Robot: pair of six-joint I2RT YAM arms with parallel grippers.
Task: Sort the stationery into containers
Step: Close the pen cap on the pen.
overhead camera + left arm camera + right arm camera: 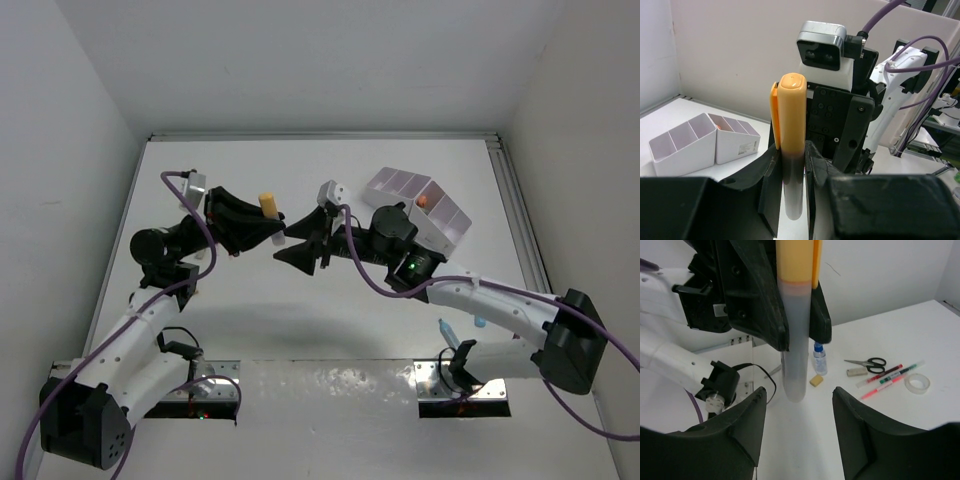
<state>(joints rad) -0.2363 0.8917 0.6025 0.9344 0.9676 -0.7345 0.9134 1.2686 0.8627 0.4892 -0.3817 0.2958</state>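
Looked like a handover: the orange-capped marker (792, 125) w/ a clear grey barrel was clamped near the cap in the left gripper (262, 224), jaws nearly shut on it, so the bare barrel end stuck out for the right gripper (800, 425). Right jaws approx half open, one each side of that end, no contact visible. The white stepped organiser (420, 205) sat at 2 o'clock from the marker in the top view; black-handled scissors (870, 362), pens (890, 375) & clear tape ring (917, 383) lay loose on the table
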